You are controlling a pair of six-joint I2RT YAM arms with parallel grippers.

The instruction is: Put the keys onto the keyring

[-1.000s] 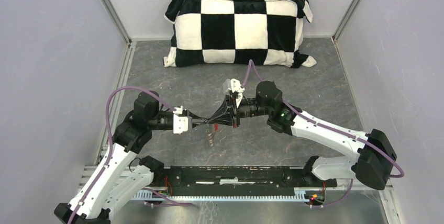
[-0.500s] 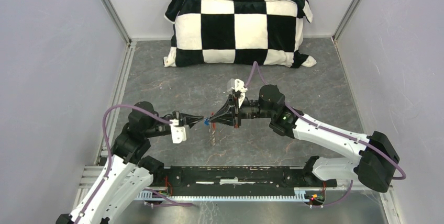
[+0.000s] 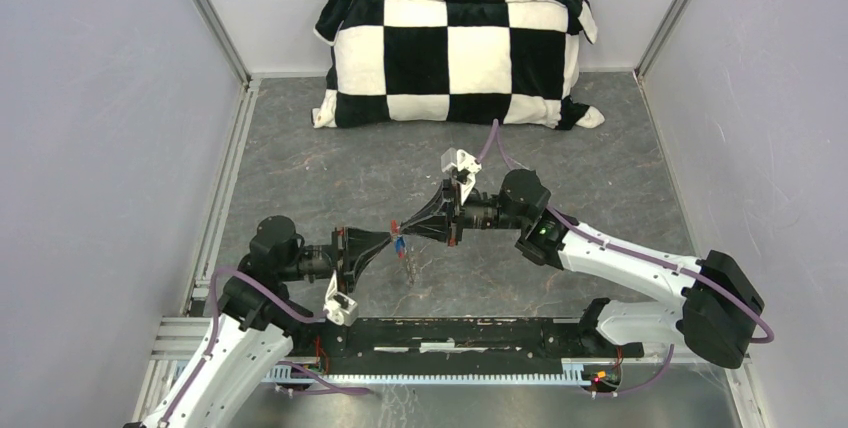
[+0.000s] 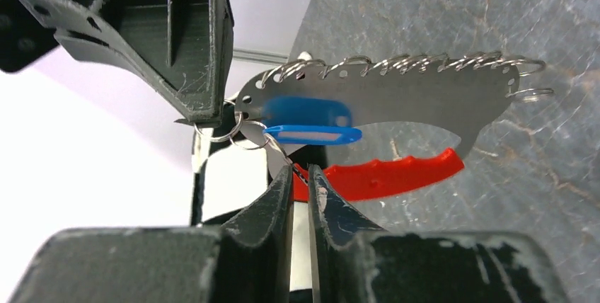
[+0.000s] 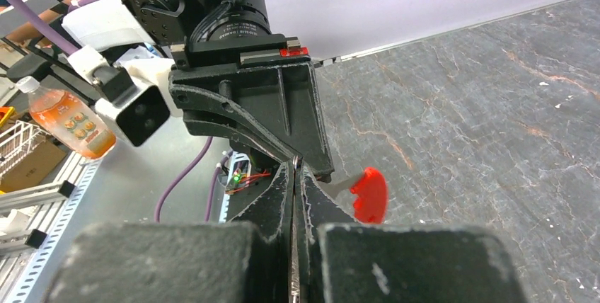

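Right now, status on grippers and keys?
Right gripper shut on key bundle, hanging between arms. Left gripper nearly closed at blue tag; grip unclear. Pillow far back, clear.

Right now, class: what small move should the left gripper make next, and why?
Probably close the left gripper on the key by the blue tag: its jaws stand slightly apart there, while the right gripper pinches the end of the ring-lined metal plate steady.
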